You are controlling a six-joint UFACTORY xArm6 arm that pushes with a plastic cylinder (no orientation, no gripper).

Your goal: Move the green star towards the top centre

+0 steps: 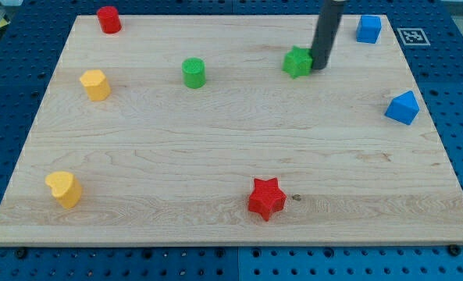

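Tip contact first: my tip (319,67), the lower end of the straight dark rod, sits touching or just beside the right flank of the small green star-shaped block (297,62). No jaws on this tool, just a bare rod; it holds nothing and can only shove. Green star is on the pale wooden board (215,148), in the upper band, somewhat to the view's right of centre. That placement fits the task: pushing from the star's right side should drive it toward the view's left, i.e. toward top centre, and it looks like only a short slide remains. Likely risk: contact is slightly low on the star's side, so it may rotate or slip off the rod rather than travel straight. Green cylinder block (194,72) lies further along that line to the left, well apart for now. Blue cube-like block (368,29) and blue house-shaped block (403,108) sit to the right, out of the path. Red star block (266,199), red cylinder (109,19), and the yellow heart and yellow hexagon blocks (95,84) (64,189) are irrelevant.
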